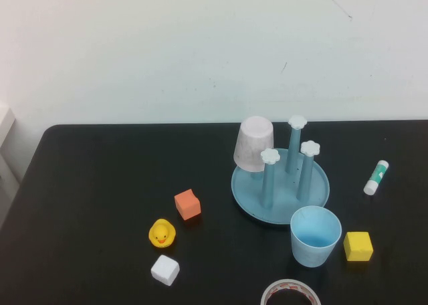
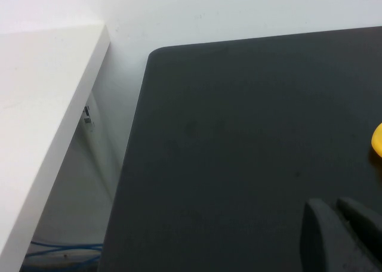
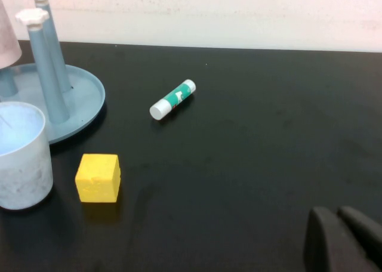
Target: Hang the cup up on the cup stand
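A robot test bench in a lab-like room: a matte black table (image 1: pixel 100 205) against a bare white wall (image 1: pixel 200 44), strewn with unrelated props such as a rubber duck (image 1: pixel 162 233), foam cubes (image 1: pixel 187 205) and a glue stick (image 1: pixel 376 177), with loose cables (image 2: pixel 59 251) on the floor beside a white desk (image 2: pixel 42 105).

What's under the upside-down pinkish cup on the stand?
The pinkish-white cup sits inverted over the cup stand, presumably on a peg it hides. Three pegs stand bare. The light blue cup waits upright beside the stand.

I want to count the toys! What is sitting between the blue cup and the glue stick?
The yellow block lies between the blue cup and the glue stick, nearer the cup; the right wrist view shows it.
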